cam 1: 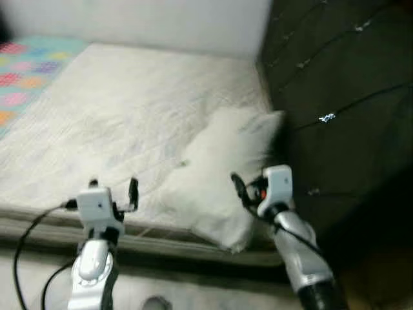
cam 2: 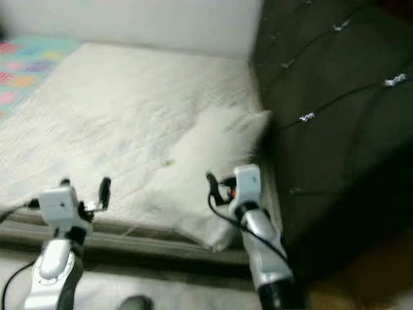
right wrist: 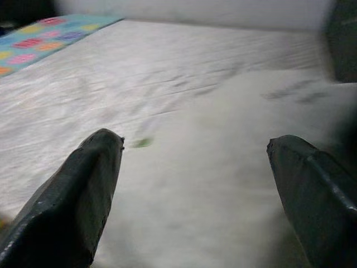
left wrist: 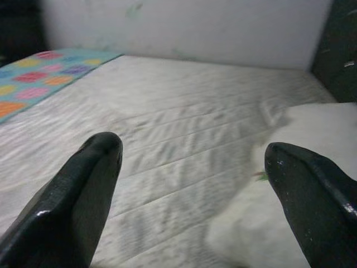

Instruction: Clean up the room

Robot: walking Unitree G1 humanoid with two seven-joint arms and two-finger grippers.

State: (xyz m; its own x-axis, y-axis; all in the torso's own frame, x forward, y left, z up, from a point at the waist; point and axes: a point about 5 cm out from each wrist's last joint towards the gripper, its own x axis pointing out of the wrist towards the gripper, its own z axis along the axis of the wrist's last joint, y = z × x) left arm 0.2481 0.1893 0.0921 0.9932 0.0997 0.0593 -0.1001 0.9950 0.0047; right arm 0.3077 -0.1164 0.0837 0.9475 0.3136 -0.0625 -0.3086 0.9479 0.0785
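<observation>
Right wrist view: right gripper point(right wrist: 195, 184) spread wide, empty, over the white pillow point(cam 1: 219, 168); left gripper point(left wrist: 192, 190) likewise open beside the pillow, above the mattress point(cam 1: 116, 110). Tidying looks barely begun; pillow lies askew by the headboard point(cam 1: 342, 97)

Two black fingers point(right wrist: 72, 206) of the right gripper point(right wrist: 195, 201) are seen spread wide over a white pillow point(right wrist: 223, 184) — a colourful blanket point(right wrist: 39, 44) lies upper left.

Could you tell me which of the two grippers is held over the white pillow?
The right gripper: it hangs over the white pillow by the dark headboard, while the left gripper faces bare mattress.
</observation>
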